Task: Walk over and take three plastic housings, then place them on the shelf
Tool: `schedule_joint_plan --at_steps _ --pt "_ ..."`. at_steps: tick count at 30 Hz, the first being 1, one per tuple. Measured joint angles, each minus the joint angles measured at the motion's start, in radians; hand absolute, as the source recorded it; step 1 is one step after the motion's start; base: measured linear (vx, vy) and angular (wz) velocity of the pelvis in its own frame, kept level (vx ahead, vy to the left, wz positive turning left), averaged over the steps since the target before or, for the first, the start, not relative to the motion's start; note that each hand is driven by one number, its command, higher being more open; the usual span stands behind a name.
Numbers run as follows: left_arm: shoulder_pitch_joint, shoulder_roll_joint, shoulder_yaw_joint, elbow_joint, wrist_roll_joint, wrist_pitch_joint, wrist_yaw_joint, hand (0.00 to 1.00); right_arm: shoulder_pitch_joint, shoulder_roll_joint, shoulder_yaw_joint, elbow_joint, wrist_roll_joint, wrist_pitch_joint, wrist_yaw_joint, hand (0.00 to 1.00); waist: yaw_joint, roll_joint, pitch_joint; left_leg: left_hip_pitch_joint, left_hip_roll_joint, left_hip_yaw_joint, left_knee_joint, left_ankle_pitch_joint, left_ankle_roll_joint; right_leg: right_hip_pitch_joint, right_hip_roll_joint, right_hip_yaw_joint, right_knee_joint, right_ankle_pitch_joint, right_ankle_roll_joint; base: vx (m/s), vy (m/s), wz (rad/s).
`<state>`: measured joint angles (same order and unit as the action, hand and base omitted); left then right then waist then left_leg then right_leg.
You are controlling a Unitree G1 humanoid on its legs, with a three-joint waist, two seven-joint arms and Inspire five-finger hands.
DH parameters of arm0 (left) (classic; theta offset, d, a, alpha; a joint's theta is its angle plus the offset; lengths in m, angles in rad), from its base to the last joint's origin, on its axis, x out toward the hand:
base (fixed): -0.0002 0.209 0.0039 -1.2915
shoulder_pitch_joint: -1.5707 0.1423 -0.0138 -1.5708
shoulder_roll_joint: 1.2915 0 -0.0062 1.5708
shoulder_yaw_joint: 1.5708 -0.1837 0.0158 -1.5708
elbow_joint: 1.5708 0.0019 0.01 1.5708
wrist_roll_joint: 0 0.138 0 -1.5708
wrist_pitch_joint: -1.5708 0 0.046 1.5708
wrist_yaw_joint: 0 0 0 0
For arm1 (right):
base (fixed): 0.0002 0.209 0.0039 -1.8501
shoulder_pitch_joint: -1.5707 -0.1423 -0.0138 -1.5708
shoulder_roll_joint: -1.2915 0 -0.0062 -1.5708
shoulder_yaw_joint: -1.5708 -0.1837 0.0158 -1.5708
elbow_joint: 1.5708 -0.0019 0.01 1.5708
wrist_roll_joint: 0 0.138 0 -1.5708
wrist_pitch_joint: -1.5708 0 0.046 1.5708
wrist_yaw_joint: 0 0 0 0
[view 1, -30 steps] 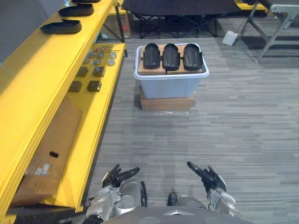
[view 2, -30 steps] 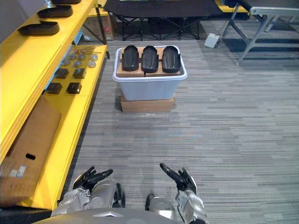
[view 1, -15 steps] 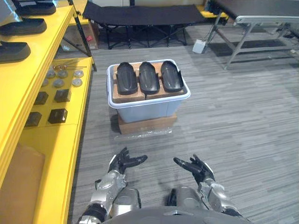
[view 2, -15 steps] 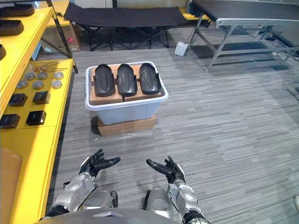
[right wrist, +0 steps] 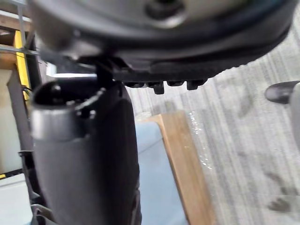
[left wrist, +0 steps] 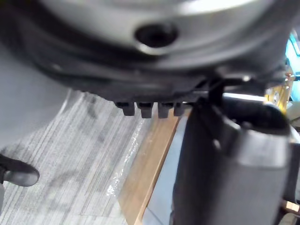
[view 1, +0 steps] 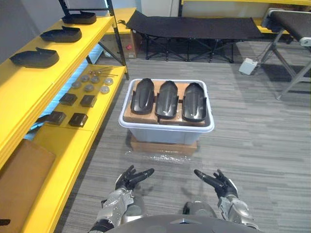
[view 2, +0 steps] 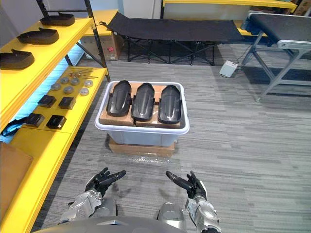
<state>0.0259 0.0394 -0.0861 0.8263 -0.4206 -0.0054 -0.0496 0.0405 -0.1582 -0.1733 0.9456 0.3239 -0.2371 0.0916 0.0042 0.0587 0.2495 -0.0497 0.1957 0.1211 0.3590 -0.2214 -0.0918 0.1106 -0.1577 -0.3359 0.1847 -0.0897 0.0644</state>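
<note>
Fingers (view 1: 144,172) of left hand (view 1: 127,181): spread and nearly straight, pointed inward; nothing is held or touched.
Fingers (view 1: 204,177) of right hand (view 1: 222,186): likewise spread wide and pointed inward; nothing is gripped.
Both hands are seen low over the carpet (view 1: 252,136), apart from each other and short of the tub.

Housings (view 1: 166,98): three, black, laid side by side on cardboard (view 1: 131,112) at the top of the tub (view 1: 165,132). None is touched by either hand.

Tub: pale grey with a white rim, set on a wooden base (view 1: 163,147). It is placed straight ahead of the hands, with carpet between. In the left wrist view the base and the tub wall are seen past the fingers.

Shelf (view 1: 29,77): yellow, run along the left side, just beside the tub.
- Top level: three black shells (view 1: 35,57) are laid in a row.
- Lower level: round discs (view 1: 89,88) and black blocks (view 1: 87,101) are set out; a brown board (view 1: 19,172) is laid nearer.

Cot (view 1: 194,24): black, folding, stood behind the tub.
White box (view 1: 246,66): set on the carpet to the right of the cot.
Bench (view 1: 291,14): grey-framed, seen at far right.
</note>
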Motion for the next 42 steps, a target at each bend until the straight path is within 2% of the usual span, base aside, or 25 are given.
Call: schedule_joint_plan --at_steps 1,2,3,4,7,10,13,16,20,23,25,29,32,35,36,39,40,42 --pt "0.0 -0.004 -0.003 0.002 0.0 0.0 -0.004 1.0 0.006 0.0 -0.001 -0.025 -0.001 -0.006 -0.014 1.0 0.0 0.001 0.0 -0.001 -0.01 0.005 -0.058 0.071 0.003 0.006 -0.008 -0.006 -0.013 0.003 0.008 0.14 0.107 0.29" --pt "0.002 0.0 -0.016 0.01 0.0 0.0 -0.005 1.0 0.013 0.001 0.003 -0.052 -0.001 -0.013 -0.029 1.0 0.001 0.001 -0.001 0.013 -0.019 0.018 -0.088 0.119 -0.008 0.013 -0.015 0.001 -0.021 0.005 0.025 0.12 0.113 0.07" --pt "-0.007 0.01 -0.018 0.015 0.0 0.002 -0.004 1.0 0.018 0.011 0.014 -0.079 -0.002 -0.027 -0.042 1.0 -0.001 -0.007 -0.002 0.025 -0.041 0.022 -0.108 0.129 0.003 0.017 -0.024 0.012 -0.039 0.014 0.041 0.15 0.143 -0.05" --pt "-0.014 0.019 -0.02 0.018 0.0 -0.002 -0.003 1.0 0.021 0.023 0.035 -0.112 -0.005 -0.037 -0.05 1.0 0.001 -0.027 0.001 0.023 -0.058 0.033 -0.12 0.132 0.008 0.015 -0.036 0.017 -0.067 0.026 0.058 0.14 0.134 -0.09" --pt "-0.014 0.056 -0.041 0.016 0.0 -0.002 -0.003 1.0 0.02 0.037 0.067 -0.191 -0.003 -0.046 -0.082 1.0 0.006 -0.047 0.0 0.031 -0.097 0.054 -0.141 0.131 0.018 0.015 -0.067 0.027 -0.103 0.045 0.078 0.11 0.122 -0.11" --pt "0.011 0.071 -0.045 -0.026 0.0 -0.003 -0.002 1.0 0.021 0.04 0.078 -0.292 -0.009 -0.064 -0.136 1.0 0.01 -0.045 0.0 0.042 -0.113 0.07 -0.153 0.124 0.03 0.015 -0.082 0.038 -0.117 0.051 0.087 0.06 0.07 -0.14" --pt "0.024 0.081 -0.06 -0.052 -0.003 -0.007 0.005 1.0 0.023 0.038 0.086 -0.474 -0.078 -0.077 -0.227 1.0 0.005 -0.051 -0.001 0.041 -0.115 0.077 -0.151 0.116 0.033 0.013 -0.084 0.041 -0.125 0.056 0.092 0.02 0.028 -0.07" --pt "0.035 0.081 -0.062 -0.052 -0.002 -0.015 0.004 1.0 0.022 0.022 0.085 -0.629 -0.082 -0.077 -0.254 1.0 -0.001 -0.069 -0.007 0.038 -0.115 0.08 -0.146 0.111 0.033 0.013 -0.079 0.043 -0.136 0.062 0.093 0.0 0.006 -0.04" --pt "0.041 0.097 -0.056 -0.079 -0.003 -0.023 0.007 1.0 -0.016 -0.016 0.068 -0.716 -0.081 -0.068 -0.286 1.0 0.001 -0.094 0.003 -0.019 -0.094 0.083 -0.079 0.084 0.035 -0.02 -0.062 0.06 -0.133 0.073 0.087 -0.04 0.008 -0.09" --pt "0.017 0.125 -0.049 -0.095 -0.004 -0.038 0.018 1.0 -0.075 -0.04 0.026 -0.719 -0.064 -0.029 -0.318 1.0 0.021 -0.132 0.028 -0.09 -0.065 0.084 -0.021 0.071 0.036 -0.065 -0.04 0.071 -0.135 0.094 0.076 -0.09 0.01 -0.1" --pt "0.008 0.127 -0.024 -0.099 -0.005 -0.038 0.019 1.0 -0.12 -0.078 0.01 -0.719 -0.023 0.046 -0.319 1.0 0.025 -0.152 0.054 -0.123 -0.057 0.072 0.007 0.065 0.038 -0.077 -0.033 0.068 -0.136 0.102 0.073 -0.11 0.012 0.07" --pt "-0.005 0.127 -0.014 -0.142 -0.005 -0.042 0.019 1.0 -0.234 -0.163 0.005 -0.676 0.055 0.122 -0.323 1.0 0.049 -0.141 0.113 -0.174 -0.042 0.063 0.057 0.052 0.043 -0.104 -0.021 0.068 -0.134 0.114 0.069 -0.1 0.024 0.02" --pt "-0.036 0.128 -0.014 -0.162 -0.01 -0.06 0.016 1.0 -0.403 -0.244 -0.011 -0.514 0.091 0.169 -0.334 1.0 0.074 -0.127 0.174 -0.225 -0.036 0.037 0.09 0.055 0.048 -0.129 -0.013 0.055 -0.131 0.127 0.067 -0.09 0.021 0.14" --pt "-0.045 0.122 -0.016 -0.173 -0.019 -0.097 0.01 1.0 -0.541 -0.33 -0.014 -0.372 0.122 0.189 -0.347 1.0 0.089 -0.108 0.193 -0.291 -0.037 0.015 0.126 0.058 0.056 -0.177 -0.014 0.038 -0.104 0.127 0.066 -0.04 0.033 0.15" --pt "-0.057 0.118 -0.016 -0.169 -0.023 -0.111 0.005 1.0 -0.6 -0.369 -0.014 -0.316 0.134 0.194 -0.356 1.0 0.103 -0.096 0.201 -0.318 -0.035 0.009 0.144 0.056 0.059 -0.207 -0.015 0.037 -0.078 0.12 0.064 -0.04 0.061 0.14" --pt "-0.083 0.105 -0.017 -0.161 -0.064 -0.138 -0.003 1.0 -0.734 -0.46 -0.006 -0.196 0.143 0.224 -0.372 1.0 0.114 -0.065 0.227 -0.375 -0.04 -0.019 0.193 0.049 0.07 -0.268 -0.031 0.025 0.022 0.075 0.068 -0.03 0.045 0.21" --pt "-0.103 0.096 -0.019 -0.145 -0.087 -0.15 -0.005 1.0 -0.784 -0.506 0.013 -0.13 0.156 0.256 -0.383 1.0 0.127 -0.053 0.238 -0.39 -0.046 -0.032 0.208 0.048 0.072 -0.296 -0.048 0.018 0.084 0.045 0.068 -0.04 0.021 0.29" --pt "-0.106 0.094 -0.019 -0.137 -0.1 -0.161 -0.003 1.0 -0.822 -0.526 0.036 -0.069 0.169 0.279 -0.396 1.0 0.135 -0.044 0.243 -0.413 -0.049 -0.048 0.227 0.046 0.073 -0.324 -0.059 0.009 0.143 0.015 0.066 -0.07 -0.004 0.24"
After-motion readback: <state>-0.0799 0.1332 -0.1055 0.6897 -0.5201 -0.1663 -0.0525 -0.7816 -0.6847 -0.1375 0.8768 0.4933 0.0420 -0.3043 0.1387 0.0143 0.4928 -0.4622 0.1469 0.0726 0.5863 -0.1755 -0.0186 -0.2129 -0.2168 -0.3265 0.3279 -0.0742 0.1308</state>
